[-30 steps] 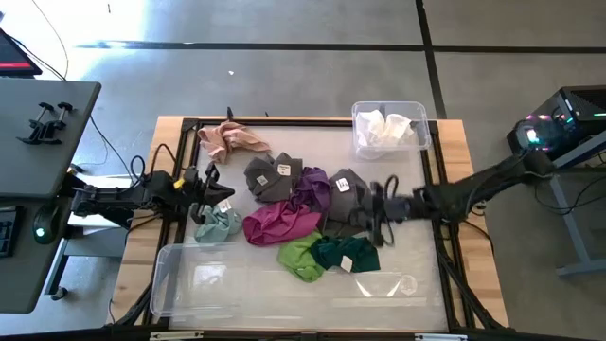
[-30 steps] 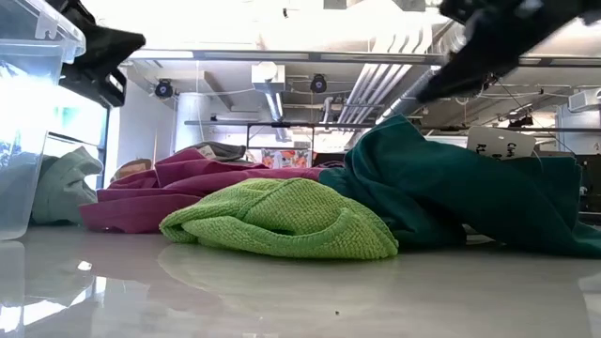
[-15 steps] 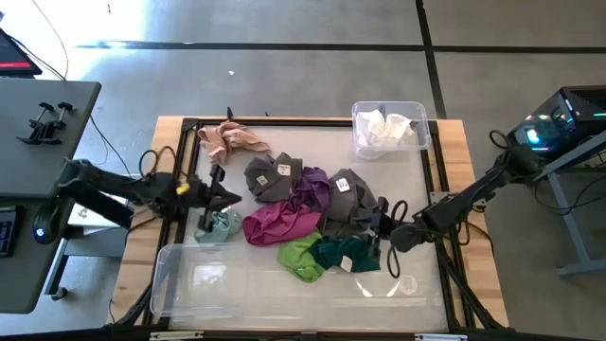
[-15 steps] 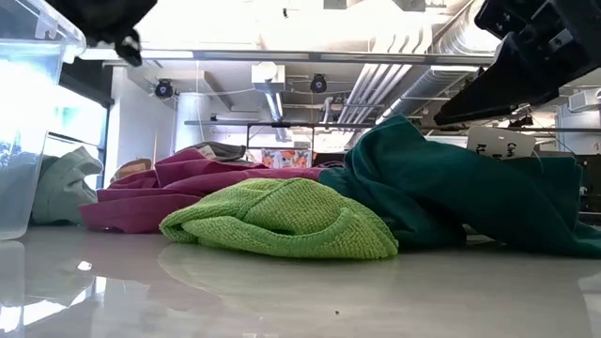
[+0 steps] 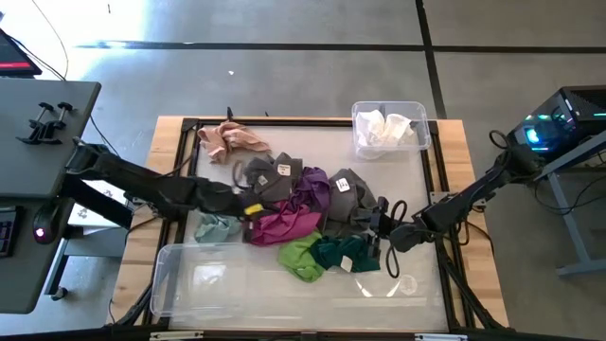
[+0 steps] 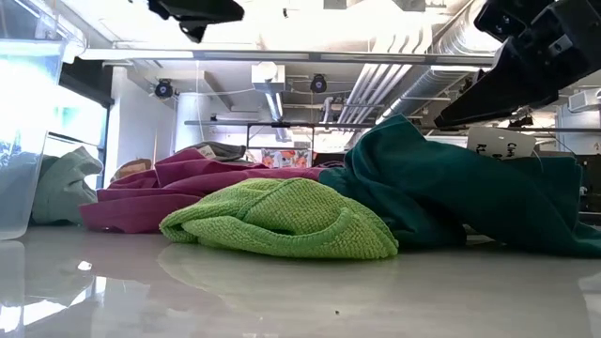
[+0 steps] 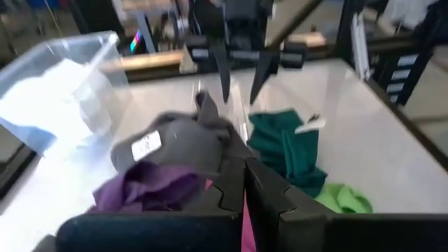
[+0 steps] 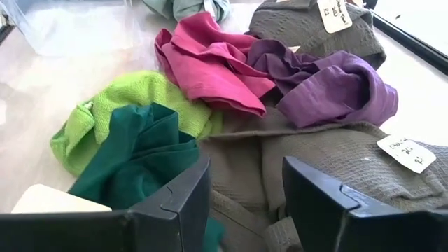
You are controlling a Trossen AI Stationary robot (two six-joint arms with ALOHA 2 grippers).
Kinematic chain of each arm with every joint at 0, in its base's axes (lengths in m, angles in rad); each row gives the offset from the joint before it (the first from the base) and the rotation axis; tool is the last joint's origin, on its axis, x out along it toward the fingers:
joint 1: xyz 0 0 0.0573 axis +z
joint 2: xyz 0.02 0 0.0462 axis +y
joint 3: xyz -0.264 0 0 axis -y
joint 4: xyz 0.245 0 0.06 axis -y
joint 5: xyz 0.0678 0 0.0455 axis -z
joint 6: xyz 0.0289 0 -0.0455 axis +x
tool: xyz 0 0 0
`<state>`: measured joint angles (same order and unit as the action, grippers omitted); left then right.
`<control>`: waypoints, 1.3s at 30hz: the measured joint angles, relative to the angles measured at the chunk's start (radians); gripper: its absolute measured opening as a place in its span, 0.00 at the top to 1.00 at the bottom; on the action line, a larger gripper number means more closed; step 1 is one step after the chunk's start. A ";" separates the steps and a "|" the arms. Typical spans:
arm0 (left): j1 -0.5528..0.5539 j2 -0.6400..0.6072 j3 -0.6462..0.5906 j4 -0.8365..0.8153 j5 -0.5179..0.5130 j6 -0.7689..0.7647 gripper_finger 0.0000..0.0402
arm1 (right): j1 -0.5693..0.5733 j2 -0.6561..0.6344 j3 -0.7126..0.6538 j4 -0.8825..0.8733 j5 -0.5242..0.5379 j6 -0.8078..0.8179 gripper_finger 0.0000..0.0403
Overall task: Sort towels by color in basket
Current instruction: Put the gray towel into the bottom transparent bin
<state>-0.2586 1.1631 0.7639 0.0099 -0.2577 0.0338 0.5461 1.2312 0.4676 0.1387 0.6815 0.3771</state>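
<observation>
Floor: grey concrete (image 5: 284, 80) crossed by dark seams | Furniture: wood-edged table (image 5: 458, 152); dark desk (image 5: 43, 142) beside it | Ceiling: exposed ducts and pipes (image 6: 376, 89) | Light: bright overhead glare (image 6: 329, 23)

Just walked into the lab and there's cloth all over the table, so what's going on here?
Two robot arms are working over a heap of small towels. The left hand has reached in over the magenta towel, fingers shut, carrying nothing visible. The right hand sits open at the grey towel, beside the dark green towel, nothing gripped. White towels lie in a small clear bin; the long clear bin at the front looks empty.
</observation>
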 joint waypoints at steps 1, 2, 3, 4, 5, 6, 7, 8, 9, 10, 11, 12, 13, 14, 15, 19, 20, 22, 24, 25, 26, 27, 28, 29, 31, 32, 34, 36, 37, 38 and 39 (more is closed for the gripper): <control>0.000 0.025 0.024 -0.024 0.000 -0.003 0.98 | 0.000 0.000 0.000 -0.002 0.000 0.000 0.58; 0.000 0.048 0.046 -0.046 0.000 -0.003 0.97 | 0.000 0.000 0.000 -0.004 0.001 0.000 0.58; 0.000 0.069 0.065 -0.064 0.000 -0.004 0.96 | 0.000 0.000 0.000 -0.007 0.004 0.000 0.58; 0.000 0.088 0.080 -0.082 0.000 -0.004 0.94 | 0.000 0.000 0.000 -0.008 0.012 0.000 0.58; 0.000 0.108 0.095 -0.102 0.000 -0.005 0.92 | 0.000 0.000 0.000 -0.007 0.021 0.000 0.58; 0.000 0.127 0.108 -0.119 0.000 -0.013 0.90 | 0.000 0.000 0.000 -0.007 0.029 0.000 0.58; 0.001 0.146 0.119 -0.132 0.000 -0.028 0.88 | 0.000 0.000 0.000 -0.008 0.039 0.000 0.58; 0.004 0.165 0.128 -0.145 0.001 -0.042 0.85 | 0.000 0.000 0.000 -0.008 0.049 0.000 0.58; 0.006 0.182 0.135 -0.154 0.000 -0.057 0.83 | 0.000 0.000 0.000 -0.007 0.054 -0.001 0.58; 0.009 0.200 0.140 -0.162 0.000 -0.071 0.80 | 0.000 0.000 0.000 -0.007 0.057 -0.002 0.58; 0.012 0.217 0.144 -0.169 0.000 -0.084 0.77 | -0.001 0.000 0.000 -0.008 0.058 -0.004 0.58; 0.019 0.234 0.148 -0.175 -0.002 -0.097 0.74 | -0.001 0.000 0.000 -0.007 0.058 -0.004 0.58; 0.026 0.250 0.153 -0.182 -0.013 -0.118 0.71 | -0.001 0.000 0.000 -0.007 0.059 -0.004 0.58; 0.035 0.263 0.158 -0.190 -0.029 -0.145 0.68 | -0.001 0.000 0.000 -0.007 0.058 -0.004 0.58; 0.047 0.275 0.166 -0.203 -0.049 -0.179 0.66 | -0.001 0.000 0.000 -0.007 0.058 -0.004 0.58; 0.115 0.297 0.209 -0.318 -0.104 -0.312 0.57 | -0.001 0.000 0.000 -0.006 0.059 -0.016 0.58; 0.135 0.298 0.216 -0.348 -0.104 -0.336 0.54 | -0.002 0.000 0.000 -0.006 0.059 -0.018 0.58; 0.175 0.298 0.223 -0.393 -0.107 -0.361 0.51 | -0.002 0.000 0.000 -0.006 0.066 -0.018 0.58; 0.215 0.297 0.223 -0.414 -0.109 -0.363 0.48 | -0.002 0.000 0.000 -0.006 0.077 -0.018 0.58; 0.235 0.298 0.223 -0.426 -0.113 -0.364 0.46 | -0.002 0.000 0.000 -0.006 0.079 -0.018 0.58; 0.254 0.298 0.223 -0.433 -0.120 -0.364 0.45 | -0.002 0.000 0.000 -0.006 0.087 -0.018 0.58; 0.274 0.298 0.223 -0.437 -0.129 -0.364 0.44 | -0.002 0.000 0.000 -0.006 0.095 -0.019 0.58; 0.293 0.298 0.223 -0.445 -0.141 -0.364 0.44 | -0.002 0.000 0.000 -0.006 0.098 -0.018 0.58; 0.308 0.298 0.223 -0.458 -0.153 -0.365 0.43 | -0.002 0.000 0.000 -0.006 0.102 -0.018 0.58; 0.341 0.298 0.223 -0.473 -0.173 -0.366 0.42 | -0.003 0.000 0.000 -0.006 0.108 -0.015 0.58; 0.357 0.304 0.223 -0.470 -0.174 -0.366 0.42 | -0.003 0.000 0.000 -0.006 0.108 -0.011 0.58; 0.385 0.324 0.222 -0.467 -0.174 -0.370 0.42 | -0.003 0.000 0.000 -0.006 0.109 -0.011 0.58; 0.405 0.357 0.220 -0.470 -0.174 -0.375 0.42 | -0.003 0.000 0.000 -0.006 0.109 -0.011 0.58; 0.414 0.376 0.220 -0.466 -0.173 -0.383 0.42 | -0.003 0.000 0.000 -0.006 0.110 -0.011 0.58; 0.421 0.396 0.220 -0.465 -0.172 -0.391 0.42 | -0.003 0.000 0.000 -0.005 0.110 -0.011 0.58; 0.427 0.417 0.220 -0.465 -0.166 -0.397 0.42 | -0.003 0.000 0.000 -0.003 0.111 -0.011 0.58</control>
<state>0.1679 1.5800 0.9840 -0.4553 -0.4241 -0.3630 0.5434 1.2316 0.4675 0.1357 0.7921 0.3664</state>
